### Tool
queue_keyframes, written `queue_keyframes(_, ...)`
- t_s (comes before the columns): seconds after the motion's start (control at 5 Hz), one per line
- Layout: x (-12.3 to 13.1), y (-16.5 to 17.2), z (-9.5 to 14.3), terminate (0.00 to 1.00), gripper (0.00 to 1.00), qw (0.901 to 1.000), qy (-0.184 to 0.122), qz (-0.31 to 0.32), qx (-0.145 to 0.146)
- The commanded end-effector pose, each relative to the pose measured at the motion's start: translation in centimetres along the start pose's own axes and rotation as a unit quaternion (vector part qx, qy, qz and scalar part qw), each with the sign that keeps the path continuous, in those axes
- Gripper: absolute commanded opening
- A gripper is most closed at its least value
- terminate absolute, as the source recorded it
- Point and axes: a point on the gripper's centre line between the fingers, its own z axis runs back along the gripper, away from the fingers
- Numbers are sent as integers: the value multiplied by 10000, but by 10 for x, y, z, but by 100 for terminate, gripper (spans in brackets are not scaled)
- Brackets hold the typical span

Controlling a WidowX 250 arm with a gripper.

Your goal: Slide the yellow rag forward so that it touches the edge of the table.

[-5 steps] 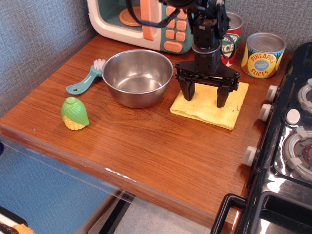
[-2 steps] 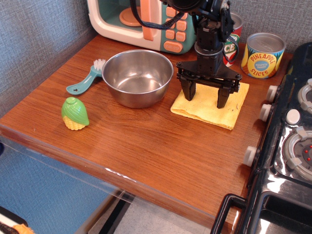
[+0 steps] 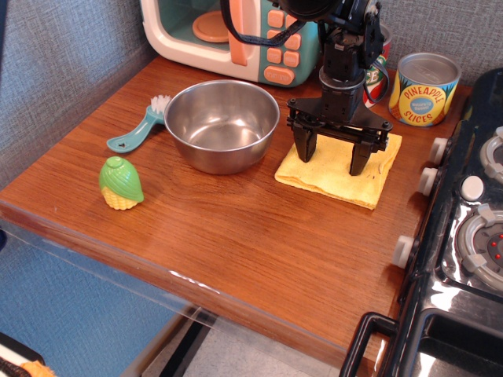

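So far we see little done: our gripper (image 3: 331,159) hangs spread wide over the rag (image 3: 338,175), right of centre, well apart from the table (image 3: 236,243) edge.

Robot arm: black, descending from above, wrist vertical; pincer (image 3: 332,159) pointing straight down, its two fingers spread wide.

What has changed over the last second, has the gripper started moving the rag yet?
Barely anything. The gripper has drifted slightly down in the picture, open, with its fingers spread over the yellow rag; nothing was taken hold of. The rag lies where it was beside the steel bowl, far from the table's front edge. The toy corn and brush have not moved.
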Motion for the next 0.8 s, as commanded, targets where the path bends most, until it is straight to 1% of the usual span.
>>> queue_keyframes(0.0,-62,3,-14,0,100,9982,524,-276,64)
queue_keyframes(0.2,-100,13,-8,0,100,9974,483,-487,230)
queue_keyframes(0.4,-134,21,-4,0,100,9969,511,-562,223)
queue_keyframes(0.6,-159,26,-2,0,100,9963,509,-633,275)
